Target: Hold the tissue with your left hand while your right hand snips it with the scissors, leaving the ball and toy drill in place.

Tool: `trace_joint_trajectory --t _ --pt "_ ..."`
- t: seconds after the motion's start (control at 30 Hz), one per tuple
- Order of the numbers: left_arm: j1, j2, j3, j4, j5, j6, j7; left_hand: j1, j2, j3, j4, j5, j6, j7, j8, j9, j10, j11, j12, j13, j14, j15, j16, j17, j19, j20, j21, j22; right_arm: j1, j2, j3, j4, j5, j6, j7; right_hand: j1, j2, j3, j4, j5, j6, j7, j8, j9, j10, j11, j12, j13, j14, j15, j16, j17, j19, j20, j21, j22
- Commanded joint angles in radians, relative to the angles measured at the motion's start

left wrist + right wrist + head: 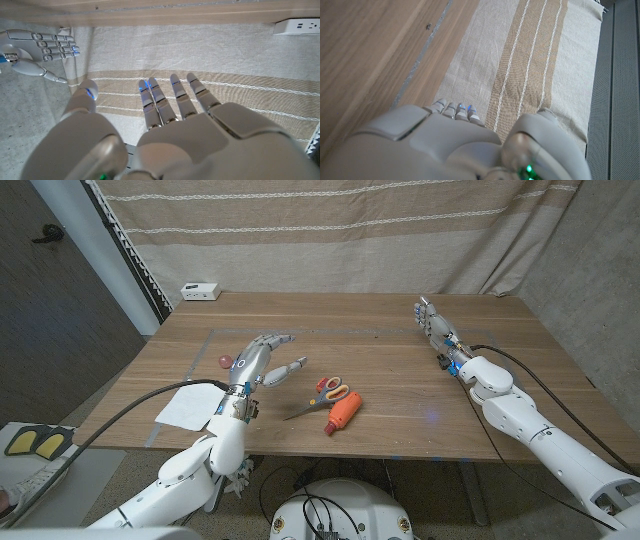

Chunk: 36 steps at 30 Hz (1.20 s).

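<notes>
Hands both empty, fingers apart, nothing gripped.
Head view: left hand raised over table, tissue at near left edge by its forearm; scissors touching toy drill mid-table; ball just beside left hand; right hand far right, well apart. Left wrist: left hand spread toward curtain, right hand beyond. Right wrist: right hand, fingers straight.
</notes>
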Motion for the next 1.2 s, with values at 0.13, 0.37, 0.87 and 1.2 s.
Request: trace_joint_trajectory --t 0.13,0.37,0.87,1.2 --pt "0.005 -0.011 0.033 -0.041 0.053 0.087 0.013 0.059 -0.008 -0.034 -0.003 -0.011 0.046 0.041 0.018 0.006 0.05 0.008 0.032 0.007 0.151 -0.165 0.018 -0.004 0.204 -0.161 0.064 0.001 0.0 -0.003 0.001 -0.001 0.003 -0.001 0.006 0.01 -0.001 0.001 -0.005 0.0 -0.009 0.007 0.004 0.004 -0.004 0.008 0.006 0.001 -0.072 0.005 0.005 0.002 -0.022 0.007 0.003 0.004" --pt "0.007 -0.015 0.044 -0.042 0.078 0.1 0.044 0.113 -0.008 -0.065 -0.004 -0.037 0.071 0.045 0.016 0.007 0.096 -0.002 0.036 0.008 0.204 -0.173 -0.004 -0.004 0.43 -0.181 0.123 -0.002 -0.001 -0.003 0.002 -0.004 0.005 -0.006 0.004 0.011 0.0 0.002 -0.006 -0.001 -0.012 0.007 0.004 0.004 -0.005 0.009 0.006 0.001 -0.072 0.005 0.005 0.002 -0.022 0.008 0.003 0.004" --pt "0.002 -0.045 0.089 -0.057 0.153 0.197 0.06 0.139 -0.003 -0.091 0.003 -0.065 0.13 0.033 0.03 0.008 0.202 -0.005 0.069 0.022 0.282 -0.175 0.003 0.002 0.496 -0.183 0.121 -0.003 0.002 -0.001 0.006 -0.002 0.018 -0.006 0.015 0.013 0.003 0.003 -0.007 -0.002 -0.023 0.014 0.002 0.004 -0.009 0.026 0.007 0.001 -0.074 0.029 0.005 0.002 -0.015 0.009 0.006 0.005" --pt "0.004 -0.046 0.12 -0.083 0.191 0.262 0.022 0.146 0.003 -0.097 0.006 -0.075 0.116 0.043 0.021 0.01 0.186 -0.008 0.059 0.03 0.289 -0.175 0.0 0.004 0.458 -0.194 0.098 0.0 -0.009 -0.007 0.014 -0.01 0.023 -0.009 0.006 0.016 0.006 0.004 -0.008 -0.004 -0.029 0.02 0.002 0.005 -0.035 0.043 -0.002 0.0 -0.08 0.054 0.004 0.002 -0.015 0.022 0.006 0.005"
